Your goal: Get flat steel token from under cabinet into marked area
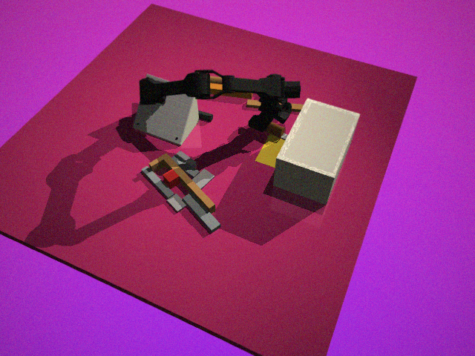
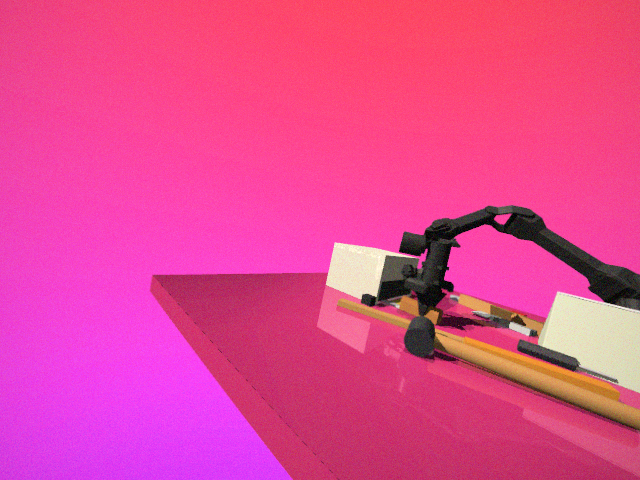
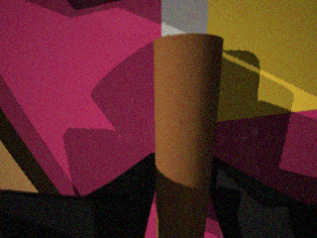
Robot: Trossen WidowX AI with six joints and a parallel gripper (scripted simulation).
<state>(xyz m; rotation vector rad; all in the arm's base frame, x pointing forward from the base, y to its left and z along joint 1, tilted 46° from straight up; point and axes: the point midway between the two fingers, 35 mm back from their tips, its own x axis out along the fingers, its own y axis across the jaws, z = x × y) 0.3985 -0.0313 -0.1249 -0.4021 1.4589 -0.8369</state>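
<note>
My gripper [image 1: 267, 124] [image 2: 425, 311] [image 3: 180, 160] is shut on the brown handle [image 1: 277, 129] [image 3: 188, 109] of a tool, low over the table. The tool's flat grey blade [image 1: 284, 136] [image 3: 184, 14] points toward the cabinet [image 1: 318, 133] [image 2: 355, 269]; the wrist view cuts off its far end, and the cabinet hides part of it in the top view. The yellow marked area [image 1: 267, 153] [image 3: 282, 30] lies in front of the cabinet, beside the blade. I cannot make out the steel token in any view.
A thin wooden stick [image 1: 254, 104] [image 2: 369, 312] lies near the gripper. A dark-headed [image 2: 419, 336] wooden rod [image 2: 516, 365] and an orange bar [image 1: 216, 87] [image 2: 568, 369] lie behind the arm. A pale wedge [image 1: 165, 119] [image 2: 589, 330], a dark-handled tool [image 1: 205, 116] [image 2: 547, 354] and grey pieces around a red block [image 1: 171, 177] stand apart.
</note>
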